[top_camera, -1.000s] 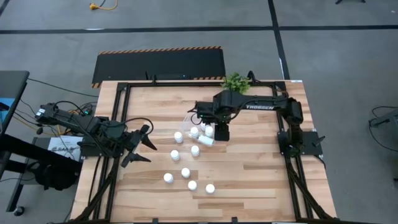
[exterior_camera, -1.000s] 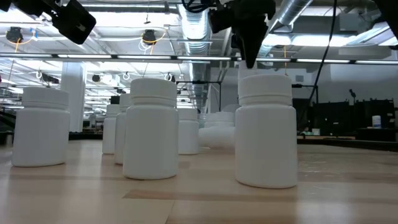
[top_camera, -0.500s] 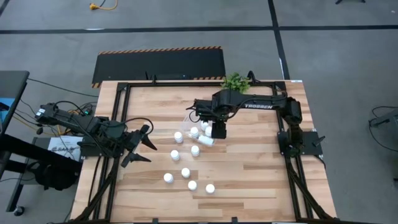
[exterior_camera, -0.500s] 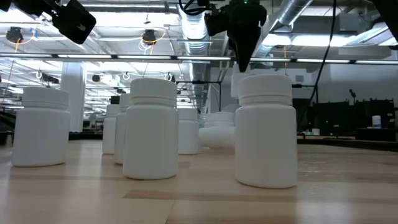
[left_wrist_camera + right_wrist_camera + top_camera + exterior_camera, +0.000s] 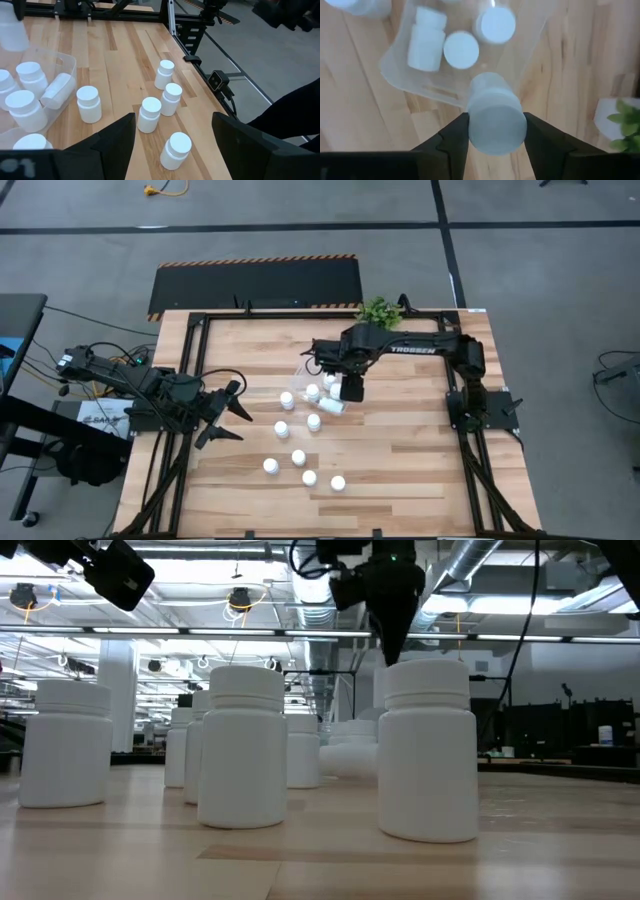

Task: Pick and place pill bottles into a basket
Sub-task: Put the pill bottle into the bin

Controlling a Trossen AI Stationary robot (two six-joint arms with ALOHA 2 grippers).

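Observation:
My right gripper hangs over the right-hand rim of the clear basket and is shut on a white pill bottle. The basket holds several bottles, one of them lying on its side. Several more bottles stand upright on the wood to the near side of the basket, such as one bottle and another. My left gripper is open and empty at the table's left side, pointing toward the bottles; it also shows in the left wrist view. My right gripper pinches the bottle's round sides between its two fingers. The fingers come from above, pointing down. The bottle is lifted clear, on end, above the basket's rim.
A small green potted plant stands at the far edge, just behind the right arm. Black frame rails run along the table's edges. Bare wood lies to the right of the loose bottles.
My right gripper has gone a little down and toward the table's far edge, over the basket's rim, still shut on the bottle and pointing down.

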